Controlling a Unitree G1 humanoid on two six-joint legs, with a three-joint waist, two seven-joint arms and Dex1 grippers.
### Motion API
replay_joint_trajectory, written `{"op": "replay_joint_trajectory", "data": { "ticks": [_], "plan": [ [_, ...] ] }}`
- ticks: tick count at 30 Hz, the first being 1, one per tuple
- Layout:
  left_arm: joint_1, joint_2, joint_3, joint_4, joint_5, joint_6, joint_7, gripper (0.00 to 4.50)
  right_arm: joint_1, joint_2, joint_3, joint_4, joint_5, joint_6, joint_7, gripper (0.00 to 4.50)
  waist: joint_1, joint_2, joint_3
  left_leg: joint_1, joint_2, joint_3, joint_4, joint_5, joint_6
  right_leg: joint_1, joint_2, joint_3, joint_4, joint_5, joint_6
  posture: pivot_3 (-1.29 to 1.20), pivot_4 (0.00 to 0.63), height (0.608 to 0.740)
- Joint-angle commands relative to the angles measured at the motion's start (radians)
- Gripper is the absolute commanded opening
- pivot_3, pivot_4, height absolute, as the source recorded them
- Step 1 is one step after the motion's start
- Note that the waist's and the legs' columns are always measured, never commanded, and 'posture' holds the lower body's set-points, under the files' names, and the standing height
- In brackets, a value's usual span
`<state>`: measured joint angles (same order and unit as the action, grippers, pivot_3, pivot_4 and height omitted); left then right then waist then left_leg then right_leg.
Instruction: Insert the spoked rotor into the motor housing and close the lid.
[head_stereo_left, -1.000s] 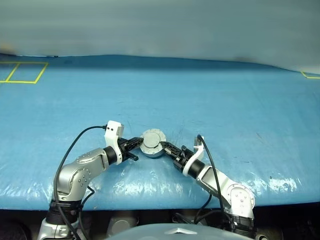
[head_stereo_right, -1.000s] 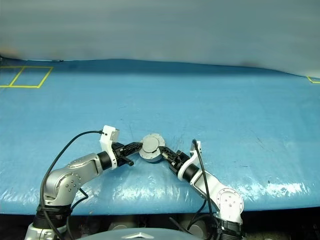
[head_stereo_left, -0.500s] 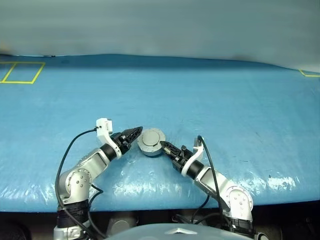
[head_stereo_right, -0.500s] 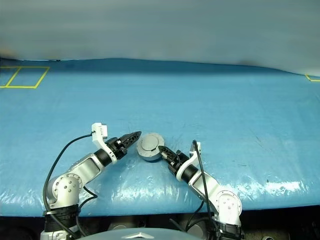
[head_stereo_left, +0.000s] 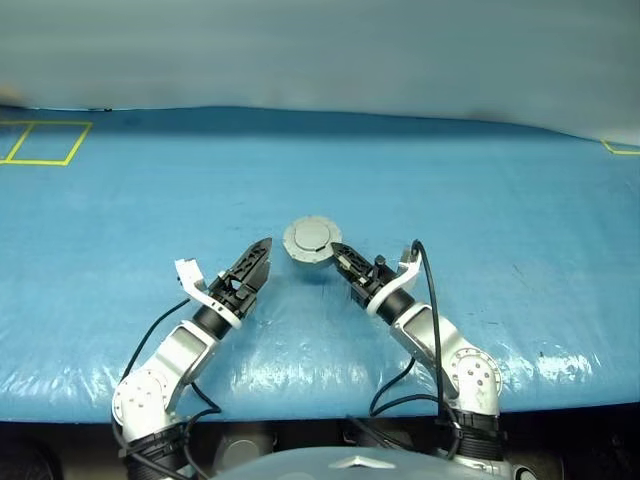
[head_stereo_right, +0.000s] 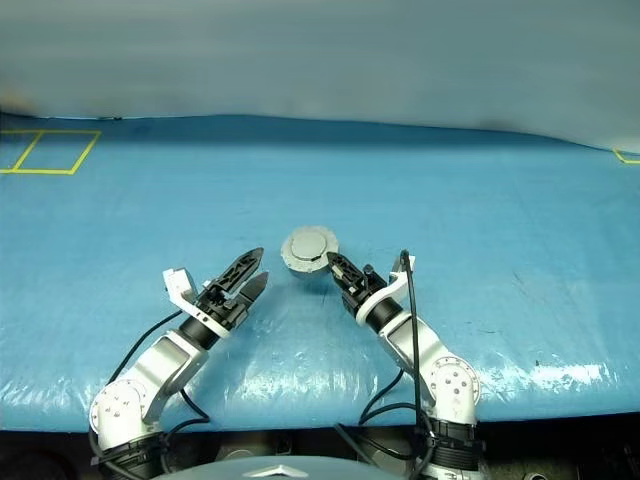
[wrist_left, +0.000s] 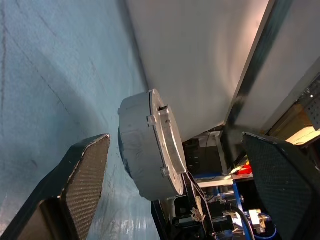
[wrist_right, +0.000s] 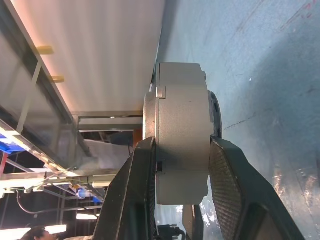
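Two grippers hang above the blue table cover (head_stereo_left: 480, 200). Right gripper (head_stereo_left: 340, 255) pinches the motor housing (head_stereo_left: 311, 240) by its flat faces — one finger (wrist_right: 131, 195) on each side — holding it edge-on, raised off the cover, with the lid (wrist_left: 167, 142) seated on it. Left gripper (head_stereo_left: 258, 262) stands beside it, jaws spread wide and gripping nothing — clear of the housing, its fingertips (wrist_left: 85, 170) apart from the metal.
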<state>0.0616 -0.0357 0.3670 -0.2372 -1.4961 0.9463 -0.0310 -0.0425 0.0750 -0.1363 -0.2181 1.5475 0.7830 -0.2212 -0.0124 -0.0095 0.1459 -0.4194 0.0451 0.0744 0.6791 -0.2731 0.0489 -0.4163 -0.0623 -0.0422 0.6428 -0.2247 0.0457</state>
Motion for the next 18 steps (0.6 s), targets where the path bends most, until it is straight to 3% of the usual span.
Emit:
{"op": "replay_joint_trajectory", "data": {
  "ticks": [1,18],
  "plan": [
    [-0.003,-0.006,-0.039,-0.003,-0.053,-0.021,0.009,4.5,-0.036,0.031,0.032,-0.059,0.056,-0.01,0.02,1.18,0.0,0.0,0.0,0.0,0.0,0.0,0.0,0.0,0.0,0.0,0.0,0.0,0.0,0.0,0.0,0.0,0.15,0.74],
    [-0.028,-0.06,-0.109,0.066,-0.087,-0.136,-0.023,4.5,0.017,0.018,0.161,-0.112,0.129,-0.007,-0.004,1.18,0.0,0.0,0.0,0.0,0.0,0.001,0.002,0.0,0.001,0.0,0.0,0.0,0.0,-0.002,-0.004,0.0,0.15,0.74]
  ]
}}
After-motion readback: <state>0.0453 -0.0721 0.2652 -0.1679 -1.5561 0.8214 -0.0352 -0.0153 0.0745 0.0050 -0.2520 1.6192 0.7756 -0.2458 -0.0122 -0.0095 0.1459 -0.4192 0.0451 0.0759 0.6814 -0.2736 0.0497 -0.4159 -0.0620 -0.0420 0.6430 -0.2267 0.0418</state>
